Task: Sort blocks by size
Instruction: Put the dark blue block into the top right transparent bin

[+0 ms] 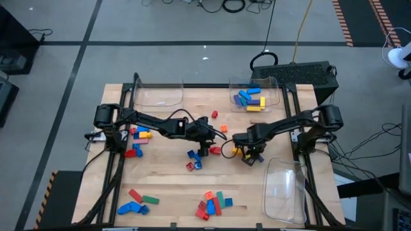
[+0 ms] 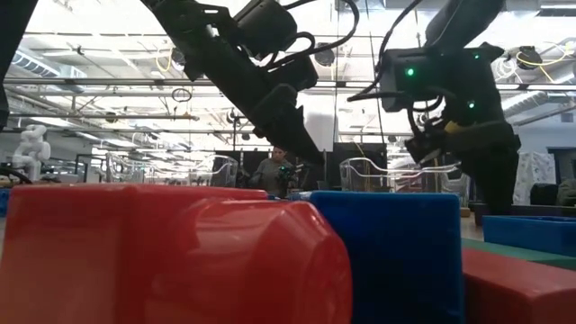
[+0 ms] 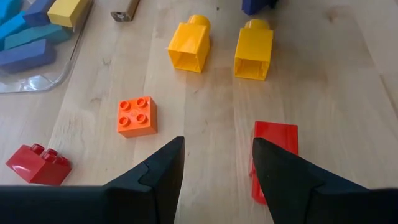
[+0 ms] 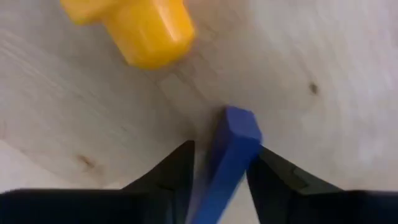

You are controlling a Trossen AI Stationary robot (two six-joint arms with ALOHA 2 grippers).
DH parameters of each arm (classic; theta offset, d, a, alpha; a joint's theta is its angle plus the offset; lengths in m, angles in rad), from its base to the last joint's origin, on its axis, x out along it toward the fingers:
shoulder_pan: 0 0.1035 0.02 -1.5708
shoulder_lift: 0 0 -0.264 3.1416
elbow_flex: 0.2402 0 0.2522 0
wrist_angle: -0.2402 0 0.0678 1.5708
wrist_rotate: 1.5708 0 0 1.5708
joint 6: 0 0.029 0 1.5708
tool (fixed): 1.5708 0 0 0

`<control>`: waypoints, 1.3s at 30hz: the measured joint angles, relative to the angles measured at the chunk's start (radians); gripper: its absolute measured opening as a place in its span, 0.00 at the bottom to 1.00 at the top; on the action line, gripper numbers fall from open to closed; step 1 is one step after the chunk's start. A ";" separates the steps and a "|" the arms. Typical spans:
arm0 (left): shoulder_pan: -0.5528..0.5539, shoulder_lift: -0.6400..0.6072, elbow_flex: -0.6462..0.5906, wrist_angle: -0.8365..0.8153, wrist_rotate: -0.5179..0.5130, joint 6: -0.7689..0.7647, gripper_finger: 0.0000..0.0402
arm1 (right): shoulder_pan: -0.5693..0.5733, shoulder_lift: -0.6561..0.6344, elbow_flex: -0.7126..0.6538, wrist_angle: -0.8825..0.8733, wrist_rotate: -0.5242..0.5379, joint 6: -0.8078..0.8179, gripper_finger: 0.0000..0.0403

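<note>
Coloured blocks lie scattered on the wooden table (image 1: 167, 179). My right gripper (image 1: 252, 154) points down at mid-table, closing on a narrow blue block (image 4: 235, 140); a yellow block (image 4: 140, 28) lies just beyond it. My left gripper (image 3: 217, 168) hovers open over bare wood near the table's middle (image 1: 204, 146). A red block (image 3: 275, 152) lies below one of its fingers, partly hidden behind it. Ahead of it lie two yellow blocks (image 3: 189, 45) (image 3: 254, 48), an orange block (image 3: 137, 116) and another red one (image 3: 38, 165). My left gripper: its finger (image 3: 280, 186) does not touch the red block below it. My right gripper has the blue block's two long sides (image 4: 239, 158) between its two fingers (image 4: 277, 183), coming from above and pointing down. The block's far end (image 4: 239, 118) is at the table; whether it rests there I cannot tell.
A clear tray (image 1: 255, 96) at the far right holds blue and yellow blocks. Clear trays also stand at the far left (image 1: 157, 95) and near right (image 1: 286, 186). More blocks lie at the left (image 1: 138, 135) and along the near edge (image 1: 212, 204). Red and blue blocks fill the lower part of the low view.
</note>
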 joint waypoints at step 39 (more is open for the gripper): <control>0.000 0.000 -0.001 -0.005 0.000 0.000 0.48 | -0.610 -0.153 0.357 -0.008 0.395 -0.422 0.10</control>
